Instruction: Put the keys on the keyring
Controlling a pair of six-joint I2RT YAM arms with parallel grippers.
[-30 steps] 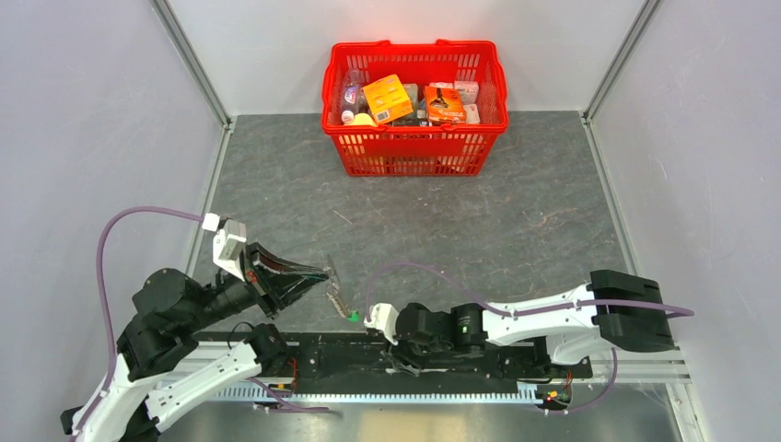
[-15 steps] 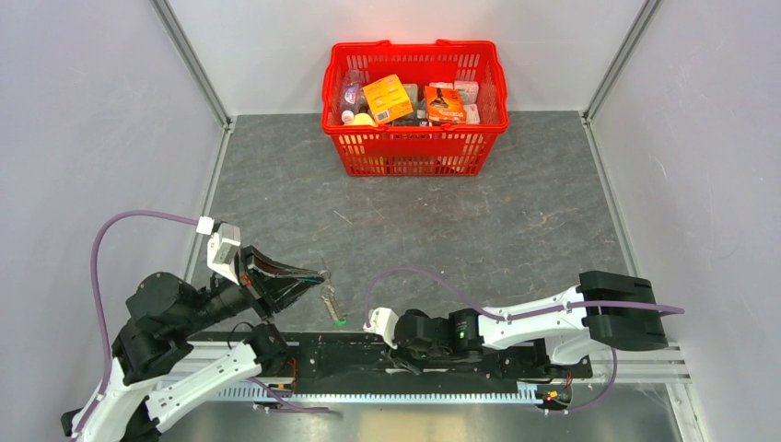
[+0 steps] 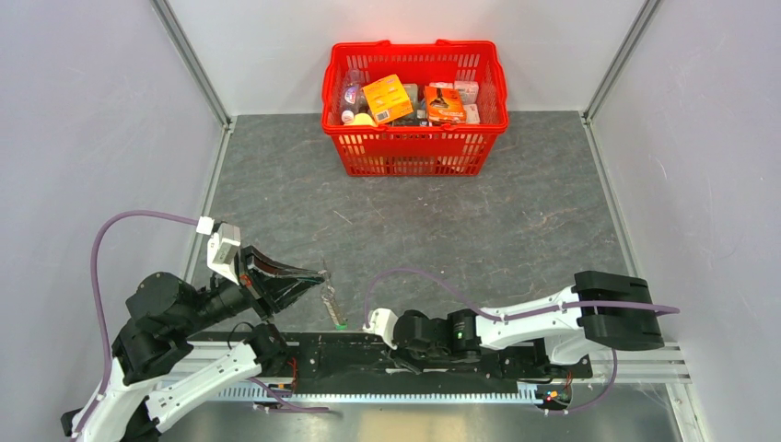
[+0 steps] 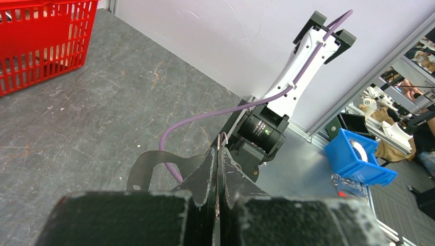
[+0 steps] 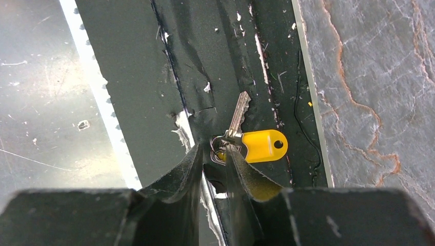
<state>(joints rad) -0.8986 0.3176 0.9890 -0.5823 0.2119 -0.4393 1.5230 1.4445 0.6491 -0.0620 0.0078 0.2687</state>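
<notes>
**Left arm holds the ring up; right arm is down at the yellow key**

From above, the left gripper (image 3: 320,275) sits over the near-left part of the grey table (image 3: 479,230), its jaws pressed together on the top of the keyring (image 3: 329,300). The thin wire runs from the fingertips toward the near edge. The green key (image 3: 342,323) is at its near end, just short of the black base plate (image 3: 341,354). I cannot tell from here whether that key is threaded on. The right arm (image 3: 516,318) reaches left, low along the plate. A red basket (image 3: 414,164) full of packets stands at the far side, well apart from both arms.

From the left wrist, the two fingers (image 4: 205,171) meet with no gap, and a small loop of wire pokes out beyond their tips.

From the right wrist, the yellow key (image 5: 262,145) lies flat on the black plate, close to the table's edge. The right gripper (image 5: 214,152) has its jaws narrow, one on each side of the metal end beside the yellow head. Whether they are actually pinching it, I cannot tell.
</notes>
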